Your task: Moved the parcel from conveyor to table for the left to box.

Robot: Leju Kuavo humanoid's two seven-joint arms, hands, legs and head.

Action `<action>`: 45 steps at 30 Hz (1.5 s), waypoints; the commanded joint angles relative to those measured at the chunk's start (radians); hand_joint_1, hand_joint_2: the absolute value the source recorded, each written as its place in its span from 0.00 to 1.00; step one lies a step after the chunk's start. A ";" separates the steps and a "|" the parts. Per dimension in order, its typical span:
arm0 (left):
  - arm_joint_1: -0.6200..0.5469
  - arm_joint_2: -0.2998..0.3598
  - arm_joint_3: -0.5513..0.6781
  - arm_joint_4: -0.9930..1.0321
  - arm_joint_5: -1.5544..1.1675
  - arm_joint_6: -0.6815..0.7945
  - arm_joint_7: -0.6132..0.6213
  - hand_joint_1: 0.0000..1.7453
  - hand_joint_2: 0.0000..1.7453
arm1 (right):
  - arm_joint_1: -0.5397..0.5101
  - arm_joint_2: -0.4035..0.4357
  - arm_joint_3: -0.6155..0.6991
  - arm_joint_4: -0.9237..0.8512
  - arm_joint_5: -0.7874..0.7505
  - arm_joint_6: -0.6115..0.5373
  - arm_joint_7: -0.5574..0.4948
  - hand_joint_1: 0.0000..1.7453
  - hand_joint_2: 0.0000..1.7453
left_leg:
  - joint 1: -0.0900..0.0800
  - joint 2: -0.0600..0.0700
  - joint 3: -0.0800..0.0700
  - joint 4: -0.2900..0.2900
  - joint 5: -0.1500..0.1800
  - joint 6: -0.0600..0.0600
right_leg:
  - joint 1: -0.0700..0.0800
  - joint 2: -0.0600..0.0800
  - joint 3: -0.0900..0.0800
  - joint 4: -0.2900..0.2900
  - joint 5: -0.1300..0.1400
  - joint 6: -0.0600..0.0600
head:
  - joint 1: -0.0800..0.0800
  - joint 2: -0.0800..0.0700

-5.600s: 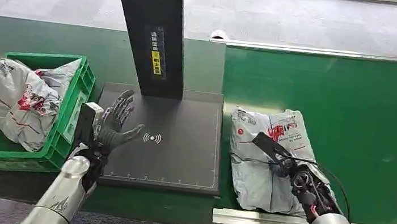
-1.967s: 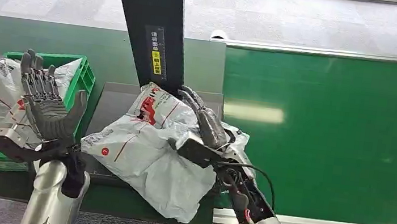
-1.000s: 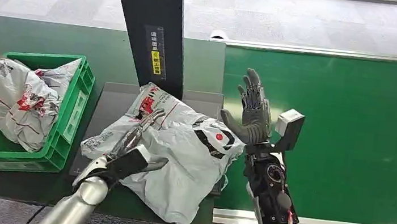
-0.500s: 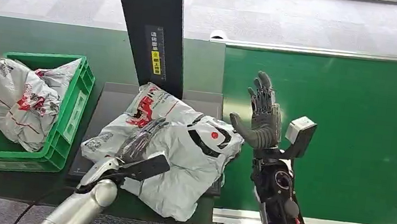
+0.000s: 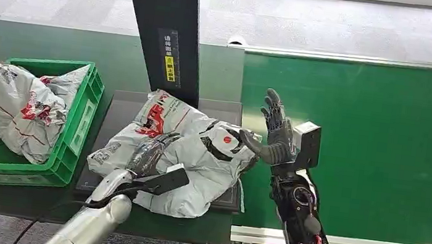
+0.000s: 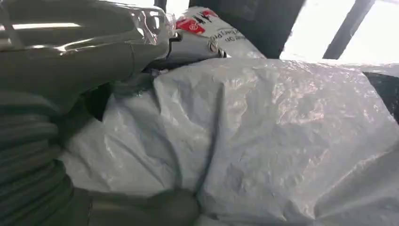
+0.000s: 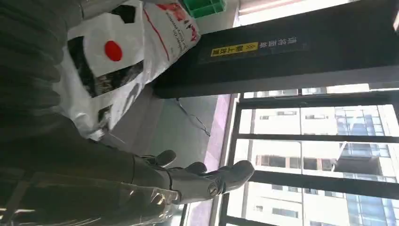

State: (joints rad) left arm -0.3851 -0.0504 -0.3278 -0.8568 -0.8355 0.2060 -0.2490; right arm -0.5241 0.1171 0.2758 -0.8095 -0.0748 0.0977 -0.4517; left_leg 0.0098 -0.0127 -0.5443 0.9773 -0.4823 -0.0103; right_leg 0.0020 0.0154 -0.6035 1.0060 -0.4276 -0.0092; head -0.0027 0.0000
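item: grey plastic mailer parcel (image 5: 187, 156), crumpled, with red print and a red dot. location: lying on the dark scanning pad (image 5: 128, 108) of the green table (image 5: 37, 41), at the foot of the black scanner column (image 5: 163, 28); its right end overhangs the pad's edge toward the conveyor belt (image 5: 373, 135).

item: left hand (image 5: 149, 160). position: resting on the near left part of the parcel, fingers laid over the plastic and thumb stretched out along its lower fold. in the left wrist view the thumb and fingers (image 6: 84, 61) press against the wrinkled film; whether they have closed on the parcel i cannot tell.

item: right hand (image 5: 274, 135). position: raised upright just beside the parcel's right end, over the near edge of the belt, palm turned toward the parcel. fingers spread and extended, holding nothing. in the right wrist view the fingers (image 7: 207, 179) point away into open space, apart from the parcel (image 7: 117, 61).

item: green plastic crate (image 5: 80, 118). location: on the table, left of the scanning pad. contents: another grey mailer bag (image 5: 13, 106) with red print, spilling over the crate's left rim.

item: yellow warning label (image 5: 169, 66). location: on the front face of the scanner column.
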 commanded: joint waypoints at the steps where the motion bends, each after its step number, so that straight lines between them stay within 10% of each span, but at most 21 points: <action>1: 0.043 -0.015 0.098 -0.088 0.100 0.101 -0.128 1.00 1.00 | -0.041 -0.023 0.020 0.079 0.007 0.011 -0.006 0.00 1.00 | 0.000 0.001 -0.001 -0.001 0.001 0.000 | 0.000 -0.001 -0.001 -0.001 0.001 0.001 | 0.000 0.000; 8: 0.066 -0.037 0.125 -0.223 0.016 0.492 -0.179 1.00 1.00 | -0.027 -0.026 0.014 0.064 0.007 -0.002 -0.020 0.00 1.00 | 0.000 0.000 -0.006 0.000 0.000 0.000 | 0.000 -0.001 -0.006 0.000 0.000 0.002 | 0.000 0.000; 15: 0.180 -0.230 0.431 -0.783 -0.163 0.492 -0.449 1.00 1.00 | -0.020 -0.035 0.014 0.067 -0.008 -0.003 -0.039 0.00 1.00 | 0.000 0.001 -0.010 0.002 -0.001 0.001 | 0.000 -0.001 -0.009 0.000 0.000 0.002 | 0.000 0.000; 36: 0.182 -0.245 0.469 -0.913 -0.225 0.492 -0.449 1.00 1.00 | -0.018 -0.035 0.015 0.063 -0.011 -0.004 -0.040 0.00 1.00 | -0.001 0.001 -0.008 0.000 -0.001 0.000 | -0.001 0.000 -0.008 -0.001 0.000 0.001 | 0.000 0.000; 45: 0.033 -0.170 0.906 -0.828 -0.393 0.492 -0.449 1.00 1.00 | -0.008 -0.036 0.042 0.037 -0.032 -0.007 -0.012 0.00 1.00 | -0.001 0.004 -0.006 -0.003 0.001 0.000 | -0.001 0.001 -0.008 -0.001 0.001 0.001 | 0.000 0.000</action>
State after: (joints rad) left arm -0.2577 -0.2643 0.2966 -1.8452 -1.1517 0.6836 -0.6973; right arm -0.5160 0.0923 0.2758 -0.7919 -0.0904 0.0977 -0.4871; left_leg 0.0102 -0.0121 -0.5538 0.9774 -0.4824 -0.0106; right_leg 0.0024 0.0161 -0.6133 1.0063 -0.4276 -0.0090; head -0.0027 0.0000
